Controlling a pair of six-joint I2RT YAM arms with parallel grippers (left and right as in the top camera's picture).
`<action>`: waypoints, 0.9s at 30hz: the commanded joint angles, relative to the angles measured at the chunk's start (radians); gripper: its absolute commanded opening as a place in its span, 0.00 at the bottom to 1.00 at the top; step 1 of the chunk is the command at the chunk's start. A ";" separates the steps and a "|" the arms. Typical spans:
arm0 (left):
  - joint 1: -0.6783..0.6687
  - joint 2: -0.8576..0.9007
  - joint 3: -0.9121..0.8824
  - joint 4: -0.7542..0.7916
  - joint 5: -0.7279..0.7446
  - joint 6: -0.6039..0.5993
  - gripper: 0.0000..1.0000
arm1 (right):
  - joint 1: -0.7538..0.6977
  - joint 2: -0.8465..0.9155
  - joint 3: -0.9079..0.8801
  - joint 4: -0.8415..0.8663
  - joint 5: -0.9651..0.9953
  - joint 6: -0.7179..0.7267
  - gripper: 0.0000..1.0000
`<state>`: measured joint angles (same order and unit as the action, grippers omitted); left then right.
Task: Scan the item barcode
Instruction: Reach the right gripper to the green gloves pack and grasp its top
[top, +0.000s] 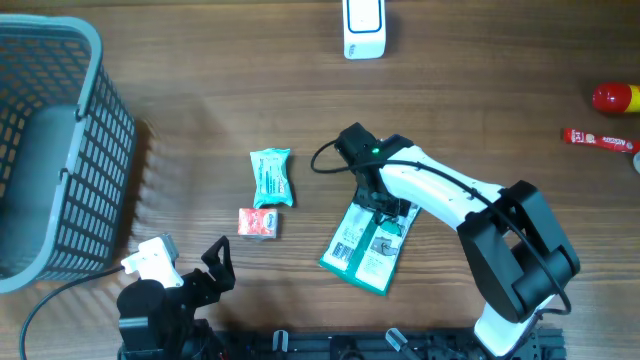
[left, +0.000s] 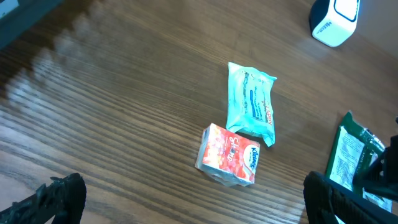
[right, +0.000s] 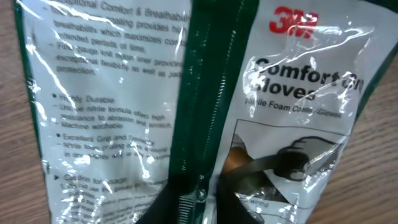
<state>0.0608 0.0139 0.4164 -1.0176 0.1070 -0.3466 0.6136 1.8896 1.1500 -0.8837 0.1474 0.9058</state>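
The right gripper (top: 385, 207) was down on the upper end of the green glove pack (top: 360, 250), which lay flat just right of centre in the overhead view. In the right wrist view the pack's flat green centre strip ran down to the bottom centre. The fingers themselves barely showed there, so it could not be told whether the hand had closed on the pack or how firmly. The left gripper (left: 199, 210) sat at the lower left, spread wide with nothing in it.

The main risk looked to be a hold on loose film alone: the glossy wrapper could slide out, or the pack could sag and twist when lifted. The barcode might then face away from the white scanner (top: 363, 28) at the top centre. Crumpled, shiny plastic over the code could also spoil a read.

The print on the pack's white labels was too small in the overhead view to read, but the barcode could be made out. The right arm covered the pack's upper end. The left wrist view cut the pack off at its right edge, beyond the teal wipes packet (left: 250, 102) and the small red packet (left: 228, 155).
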 joint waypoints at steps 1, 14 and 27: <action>-0.004 -0.006 0.000 0.003 0.012 -0.006 1.00 | -0.002 0.035 -0.013 0.008 0.010 -0.040 0.29; -0.004 -0.006 0.000 0.003 0.012 -0.005 1.00 | -0.040 0.003 0.222 0.039 0.029 -0.327 0.52; -0.004 -0.006 0.000 0.003 0.012 -0.006 1.00 | -0.238 -0.126 0.232 -0.137 -0.352 -0.339 1.00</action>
<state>0.0608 0.0139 0.4164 -1.0176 0.1070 -0.3466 0.4419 1.7584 1.4452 -1.0382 -0.0181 0.6159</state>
